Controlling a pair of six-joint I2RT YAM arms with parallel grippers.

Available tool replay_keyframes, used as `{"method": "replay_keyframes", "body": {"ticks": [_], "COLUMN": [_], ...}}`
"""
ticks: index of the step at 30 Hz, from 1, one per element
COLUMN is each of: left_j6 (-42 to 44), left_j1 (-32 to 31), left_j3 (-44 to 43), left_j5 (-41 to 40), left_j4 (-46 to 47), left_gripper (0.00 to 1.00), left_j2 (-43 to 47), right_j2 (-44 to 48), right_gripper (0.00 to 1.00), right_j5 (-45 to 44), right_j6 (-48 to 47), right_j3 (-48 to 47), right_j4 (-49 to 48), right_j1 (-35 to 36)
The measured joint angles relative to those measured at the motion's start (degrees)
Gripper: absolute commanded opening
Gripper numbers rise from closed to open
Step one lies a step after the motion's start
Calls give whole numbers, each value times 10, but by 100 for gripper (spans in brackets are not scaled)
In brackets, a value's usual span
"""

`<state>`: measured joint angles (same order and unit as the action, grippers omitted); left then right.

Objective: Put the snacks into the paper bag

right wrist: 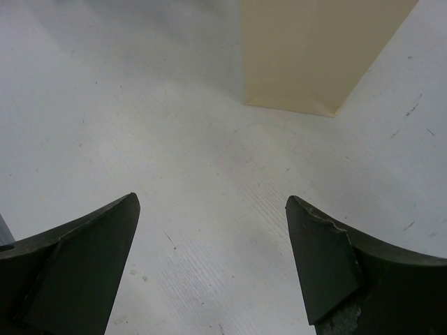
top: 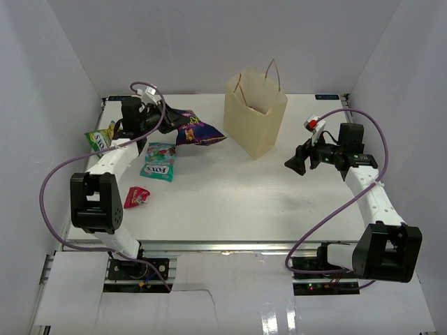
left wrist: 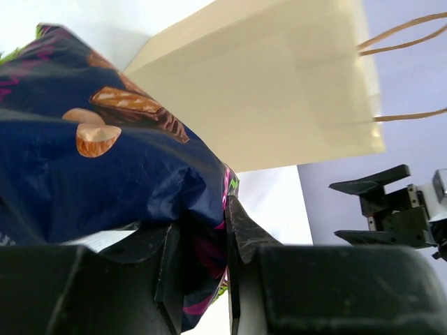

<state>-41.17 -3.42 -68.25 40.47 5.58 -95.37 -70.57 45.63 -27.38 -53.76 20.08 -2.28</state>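
The left gripper [left wrist: 207,244] is closed on one edge of the dark blue chip bag [top: 200,132], at the far left, just left of the upright paper bag [top: 255,120]. The right gripper [top: 296,165] is wide open and holds nothing, right of the paper bag. A teal packet [top: 159,162], a green-yellow packet [top: 100,138] and a red packet [top: 136,197] lie at the left.

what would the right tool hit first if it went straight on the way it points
Probably the bare table top in front of the paper bag, which sits ahead of the open right tool; only table lies between.
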Motion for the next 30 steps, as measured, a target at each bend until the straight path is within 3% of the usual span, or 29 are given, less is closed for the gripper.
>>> {"method": "replay_keyframes", "body": {"ticks": [5, 13, 24, 30], "left_j6": [-14, -38, -81, -88], "left_j1": [0, -10, -98, -152], "left_j3": [-50, -243, -587, -627], "left_j5": [-4, -19, -33, -58], "left_j4": [-9, -14, 26, 10], "left_gripper": [0, 0, 0, 0], "left_j2": [14, 3, -168, -256], "right_j2": [0, 0, 5, 15], "right_gripper": [91, 90, 90, 90], "right_j5": [0, 0, 0, 0], "right_j6": [0, 0, 0, 0], "right_j3": [0, 0, 5, 12], "right_j4": [0, 0, 0, 0], "right_j1": [0, 0, 0, -3]}}
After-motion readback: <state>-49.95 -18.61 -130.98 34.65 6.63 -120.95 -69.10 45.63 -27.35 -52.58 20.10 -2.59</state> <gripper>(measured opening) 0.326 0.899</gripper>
